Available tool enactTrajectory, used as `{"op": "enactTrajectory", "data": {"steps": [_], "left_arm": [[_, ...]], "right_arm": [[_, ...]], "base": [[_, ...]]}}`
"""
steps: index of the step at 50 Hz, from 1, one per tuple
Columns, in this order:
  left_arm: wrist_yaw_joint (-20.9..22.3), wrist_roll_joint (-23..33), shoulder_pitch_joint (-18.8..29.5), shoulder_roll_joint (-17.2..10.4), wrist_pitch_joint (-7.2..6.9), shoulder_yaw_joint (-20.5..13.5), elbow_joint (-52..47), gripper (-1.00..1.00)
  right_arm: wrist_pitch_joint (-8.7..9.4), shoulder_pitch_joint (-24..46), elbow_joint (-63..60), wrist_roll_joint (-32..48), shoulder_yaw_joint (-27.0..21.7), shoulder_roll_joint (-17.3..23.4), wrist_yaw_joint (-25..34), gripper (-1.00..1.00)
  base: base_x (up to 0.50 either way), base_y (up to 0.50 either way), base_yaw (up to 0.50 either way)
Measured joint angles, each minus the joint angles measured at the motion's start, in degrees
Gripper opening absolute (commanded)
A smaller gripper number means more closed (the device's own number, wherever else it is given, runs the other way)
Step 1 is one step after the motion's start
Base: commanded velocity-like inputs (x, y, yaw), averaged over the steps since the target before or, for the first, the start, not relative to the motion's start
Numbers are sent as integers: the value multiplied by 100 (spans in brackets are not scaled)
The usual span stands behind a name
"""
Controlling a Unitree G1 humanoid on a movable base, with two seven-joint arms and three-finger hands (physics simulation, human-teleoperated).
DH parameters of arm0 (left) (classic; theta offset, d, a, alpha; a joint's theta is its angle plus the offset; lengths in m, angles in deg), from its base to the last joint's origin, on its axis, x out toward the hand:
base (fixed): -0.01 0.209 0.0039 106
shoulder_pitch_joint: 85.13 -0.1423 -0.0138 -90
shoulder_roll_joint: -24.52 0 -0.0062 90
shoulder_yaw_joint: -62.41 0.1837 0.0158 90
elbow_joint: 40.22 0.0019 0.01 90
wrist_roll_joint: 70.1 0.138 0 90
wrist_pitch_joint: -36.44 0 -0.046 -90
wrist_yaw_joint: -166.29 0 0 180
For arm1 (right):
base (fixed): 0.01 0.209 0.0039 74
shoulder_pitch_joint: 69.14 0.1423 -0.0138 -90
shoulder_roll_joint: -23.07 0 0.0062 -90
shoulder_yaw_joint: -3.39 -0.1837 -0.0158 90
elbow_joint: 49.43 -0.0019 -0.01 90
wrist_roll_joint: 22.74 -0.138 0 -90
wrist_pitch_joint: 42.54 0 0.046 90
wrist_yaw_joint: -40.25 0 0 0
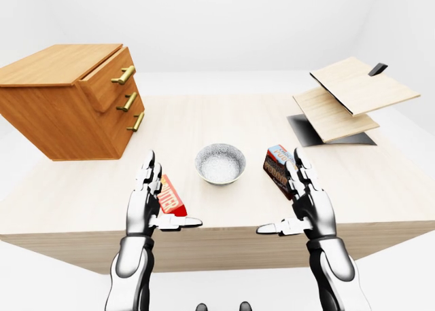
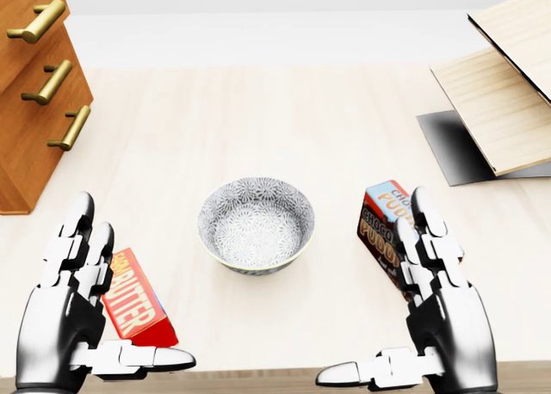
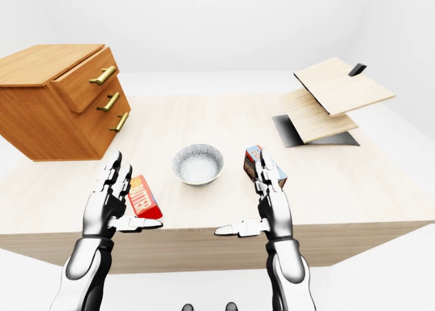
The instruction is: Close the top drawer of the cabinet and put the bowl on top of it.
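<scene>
The wooden cabinet [image 1: 54, 111] stands on the table at the left of the left-eye view. Its top drawer [image 1: 109, 77], with a brass handle, sticks out past the two drawers below. A grey patterned bowl [image 2: 256, 224] sits upright and empty on the table between my hands, touched by neither. My left hand [image 1: 170, 192] hovers open to the bowl's left, fingers up and thumb pointing inward. To the bowl's right, my right hand [image 1: 280, 192] mirrors it, open and holding nothing.
A red butter box [image 2: 138, 304] lies just beyond my left hand. A dark chocolate pudding box [image 2: 383, 226] stands just beyond my right hand. Tilted wooden boards on a dark base [image 1: 343, 100] occupy the table's right side. The table's near edge [image 1: 217, 238] runs under my wrists.
</scene>
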Motion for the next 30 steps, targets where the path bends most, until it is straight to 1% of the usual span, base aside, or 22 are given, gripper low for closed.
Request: {"op": "enactTrajectory", "data": {"steps": [13, 30], "left_arm": [[-2, 12, -6, 2, 0, 15, 10, 100], [-3, 17, -4, 1, 0, 28, 16, 100]], "right_arm": [[-45, -19, -7, -16, 6, -1, 7, 100], [-44, -30, -27, -23, 14, 2, 13, 100]], "base": [[25, 0, 0], [26, 0, 0]]}}
